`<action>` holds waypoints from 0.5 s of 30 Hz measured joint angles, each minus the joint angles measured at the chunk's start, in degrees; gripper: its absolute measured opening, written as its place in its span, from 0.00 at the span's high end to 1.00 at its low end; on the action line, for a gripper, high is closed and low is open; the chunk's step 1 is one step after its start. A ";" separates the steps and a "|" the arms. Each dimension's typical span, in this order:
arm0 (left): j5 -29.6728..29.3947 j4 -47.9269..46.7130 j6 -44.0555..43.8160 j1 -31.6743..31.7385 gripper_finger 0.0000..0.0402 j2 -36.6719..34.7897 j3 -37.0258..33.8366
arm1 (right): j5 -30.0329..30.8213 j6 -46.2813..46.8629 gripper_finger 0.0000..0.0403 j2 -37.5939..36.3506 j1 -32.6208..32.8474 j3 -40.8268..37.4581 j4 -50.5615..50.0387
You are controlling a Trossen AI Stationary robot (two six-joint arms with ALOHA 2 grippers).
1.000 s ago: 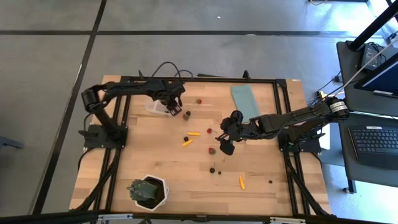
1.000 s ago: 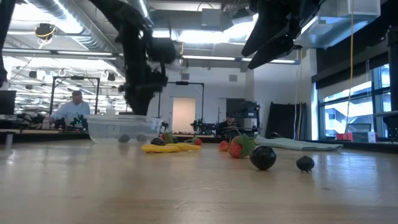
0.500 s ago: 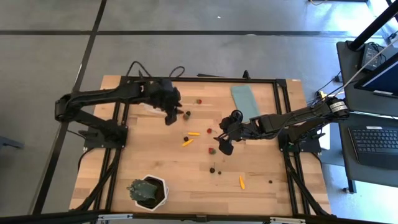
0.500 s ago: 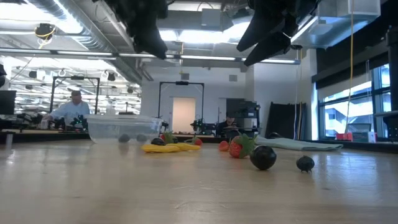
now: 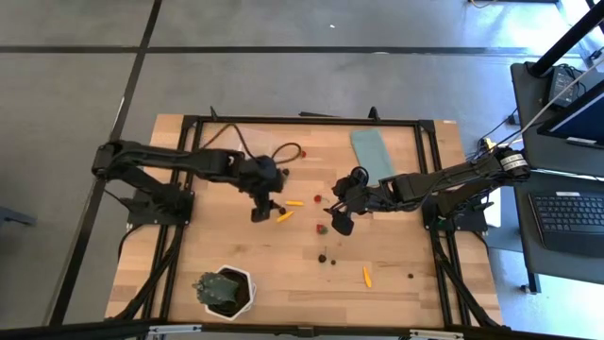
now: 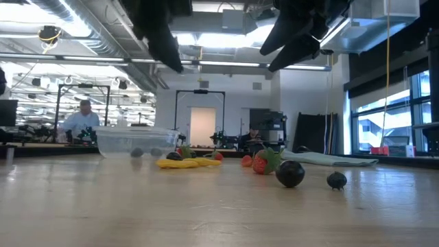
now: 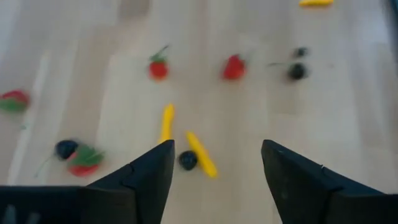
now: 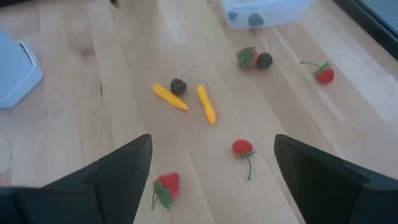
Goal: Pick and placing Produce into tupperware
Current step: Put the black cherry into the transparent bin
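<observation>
Yellow sticks (image 7: 186,146) and a dark berry (image 7: 188,160) crowd together under your left gripper (image 7: 214,168), jaws spread, so you risk scattering neighbours; right gripper (image 8: 211,180) waits nearby, spread too.

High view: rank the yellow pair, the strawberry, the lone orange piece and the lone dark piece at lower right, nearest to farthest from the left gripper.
From the left gripper:
1. the yellow pair, right beside it, toward the table's middle.
2. the strawberry, next to the right gripper.
3. the orange piece, toward the lower right.
4. the dark piece, farther right again.
</observation>
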 joint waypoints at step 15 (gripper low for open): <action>-7.69 -1.43 14.18 -0.91 0.45 18.23 0.00 | -0.02 -0.14 0.16 0.00 0.00 0.00 -0.05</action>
